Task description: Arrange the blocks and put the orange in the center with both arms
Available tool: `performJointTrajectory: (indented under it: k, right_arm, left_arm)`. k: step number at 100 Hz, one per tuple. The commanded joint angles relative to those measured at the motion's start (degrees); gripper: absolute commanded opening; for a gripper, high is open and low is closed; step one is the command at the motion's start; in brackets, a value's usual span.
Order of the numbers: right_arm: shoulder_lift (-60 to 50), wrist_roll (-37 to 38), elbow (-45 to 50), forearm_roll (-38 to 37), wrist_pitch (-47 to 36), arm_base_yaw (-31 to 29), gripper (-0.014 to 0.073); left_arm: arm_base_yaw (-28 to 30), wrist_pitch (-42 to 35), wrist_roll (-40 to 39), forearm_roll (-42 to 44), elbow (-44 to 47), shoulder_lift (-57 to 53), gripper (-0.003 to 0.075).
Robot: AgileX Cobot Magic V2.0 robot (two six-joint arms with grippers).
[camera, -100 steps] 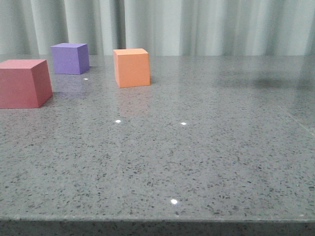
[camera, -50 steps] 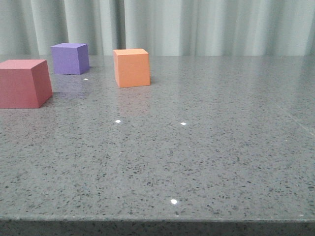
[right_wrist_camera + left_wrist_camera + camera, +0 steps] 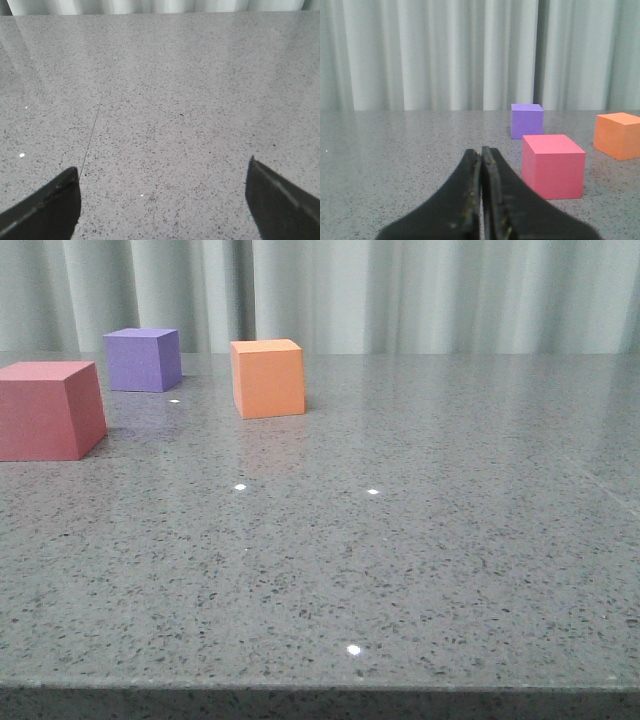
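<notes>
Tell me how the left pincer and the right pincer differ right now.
The left pincer is shut, its fingers pressed together; the right pincer is spread wide open. The left one looks toward the red-pink cube, purple cube and orange cube; the right one looks at bare table. Both are black and hold nothing.

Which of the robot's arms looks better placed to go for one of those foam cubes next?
Probably the left. Its hand, fingers shut, faces the red-pink foam cube, with the purple foam cube and orange foam cube beyond. The right hand, open, sees only bare speckled grey table.
</notes>
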Motion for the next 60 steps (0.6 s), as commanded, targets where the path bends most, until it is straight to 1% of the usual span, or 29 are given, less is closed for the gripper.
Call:
performJointTrajectory:
  k: [1, 16, 21, 25, 29, 30, 33, 35, 40, 42, 47, 49, 54, 58, 60]
  right_arm:
    - [0.2, -0.3, 0.2, -1.7, -8.2, -0.3, 0.0654]
    - [1.3, -0.3, 1.4, -1.8, -14.8, -0.3, 0.0646]
    - [1.6, -0.3, 1.5, -1.8, -16.3, -0.3, 0.062]
    - [2.0, -0.3, 1.5, -1.8, -16.9, -0.3, 0.058]
    - [2.2, -0.3, 1.5, -1.8, -17.2, -0.3, 0.051]
    - [2.2, -0.3, 1.5, -1.8, -17.2, -0.3, 0.051]
    - [2.2, -0.3, 1.5, -1.8, -17.0, -0.3, 0.0446]
    - [2.2, -0.3, 1.5, -1.8, -16.9, -0.3, 0.0418]
    - [2.3, -0.3, 1.5, -1.8, -16.5, -0.3, 0.0293]
    - [2.3, -0.3, 1.5, -1.8, -16.5, -0.3, 0.026]
    - [2.3, -0.3, 1.5, -1.8, -16.5, -0.3, 0.0132]
    - [2.3, -0.3, 1.5, -1.8, -16.5, -0.3, 0.0101]
    - [2.3, -0.3, 1.5, -1.8, -16.5, -0.3, -0.001]
    - [2.3, -0.3, 1.5, -1.8, -16.5, -0.3, -0.0071]
    - [2.3, -0.3, 1.5, -1.8, -16.5, -0.3, -0.0069]
  left_arm:
    - [0.1, -4.7, -0.2, -0.4, 2.4, -2.1, -0.002]
    - [0.1, -4.7, -0.2, -0.4, 2.4, -2.1, -0.002]
    - [0.1, -4.7, -0.2, -0.4, 2.4, -2.1, -0.002]
    - [0.1, -4.7, -0.2, -0.4, 2.4, -2.1, -0.002]
    - [0.1, -4.7, -0.2, -0.4, 2.4, -2.1, -0.002]
    - [0.1, -4.7, -0.2, -0.4, 2.4, -2.1, -0.002]
    - [0.1, -4.7, -0.2, -0.4, 2.4, -2.1, -0.002]
    - [0.1, -4.7, -0.2, -0.4, 2.4, -2.1, -0.002]
    - [0.1, -4.7, -0.2, -0.4, 2.4, -2.1, -0.002]
    - [0.1, -4.7, -0.2, -0.4, 2.4, -2.1, -0.002]
    - [0.1, -4.7, -0.2, -0.4, 2.4, -2.1, -0.002]
    - [0.1, -4.7, -0.2, -0.4, 2.4, -2.1, -0.002]
    - [0.1, -4.7, -0.2, -0.4, 2.4, -2.1, -0.002]
    - [0.1, -4.7, -0.2, -0.4, 2.4, -2.1, -0.002]
    - [0.1, -4.7, -0.2, -0.4, 2.4, -2.1, -0.002]
